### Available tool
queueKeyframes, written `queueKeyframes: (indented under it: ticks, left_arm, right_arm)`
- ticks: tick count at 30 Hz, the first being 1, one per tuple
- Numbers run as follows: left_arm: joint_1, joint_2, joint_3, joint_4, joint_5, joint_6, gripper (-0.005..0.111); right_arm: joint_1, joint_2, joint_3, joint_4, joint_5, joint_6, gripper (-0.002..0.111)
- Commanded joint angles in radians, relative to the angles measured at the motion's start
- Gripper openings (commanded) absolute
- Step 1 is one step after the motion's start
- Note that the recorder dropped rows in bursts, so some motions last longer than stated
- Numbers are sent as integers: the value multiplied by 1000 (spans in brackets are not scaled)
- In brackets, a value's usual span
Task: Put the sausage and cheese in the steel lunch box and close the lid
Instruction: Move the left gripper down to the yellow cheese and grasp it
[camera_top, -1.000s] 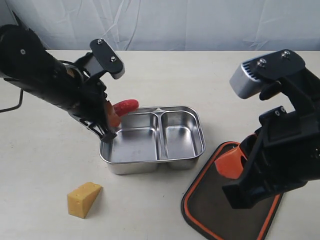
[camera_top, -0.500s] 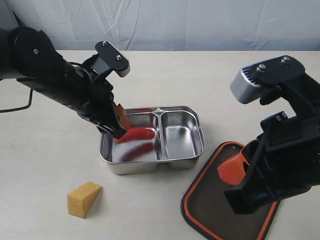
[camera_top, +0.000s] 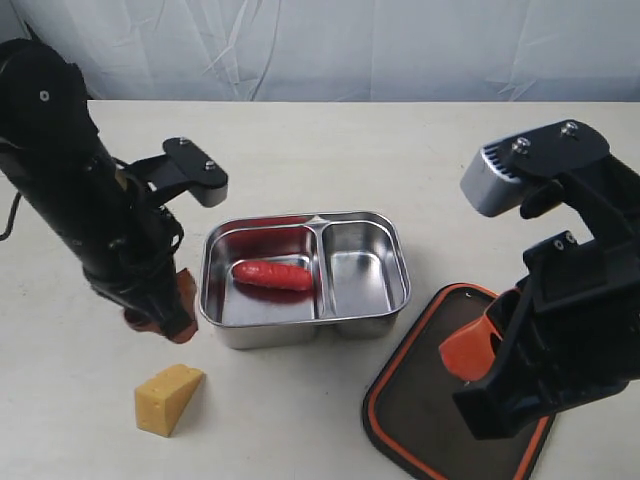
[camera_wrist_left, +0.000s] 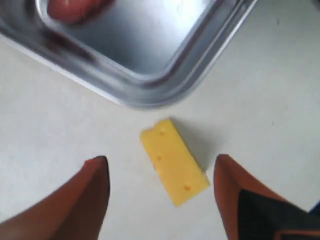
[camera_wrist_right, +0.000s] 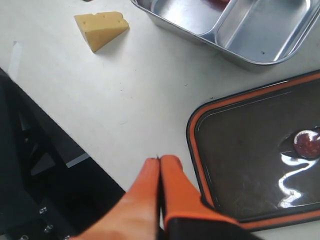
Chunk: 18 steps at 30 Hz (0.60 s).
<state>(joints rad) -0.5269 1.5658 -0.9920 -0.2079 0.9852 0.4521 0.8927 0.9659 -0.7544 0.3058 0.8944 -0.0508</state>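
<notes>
I count one sausage (camera_top: 272, 275), one cheese (camera_top: 168, 399), one steel lunch box (camera_top: 300, 336) with two compartments, and one lid (camera_top: 425, 405). The sausage lies in the larger left compartment. The cheese sits outside on the table (camera_top: 400, 150), near the box's front-left corner. My left gripper (camera_wrist_left: 160, 162) hangs spread wide above the cheese; my right gripper (camera_wrist_right: 159, 161) is pressed together, holding nothing. My right arm hides part of the lid.

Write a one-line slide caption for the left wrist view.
Open left gripper frames the cheese on the table, just off a corner of the steel lunch box that holds the sausage.
</notes>
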Motion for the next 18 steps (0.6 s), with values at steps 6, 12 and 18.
queueKeyframes:
  ticks: [6,12,18]
  left_arm:
    - [-3,-12,84,-28,28,-146,65]
    - [-5,-12,151,-138,-114,-146,65]
    - [-5,-12,207,-104,-213,-146,65]
  right_arm:
    - [4,-8,0,2,-6,1,0]
    - [4,-8,0,2,-6,1,0]
    - [4,-8,0,0,-8,1,0]
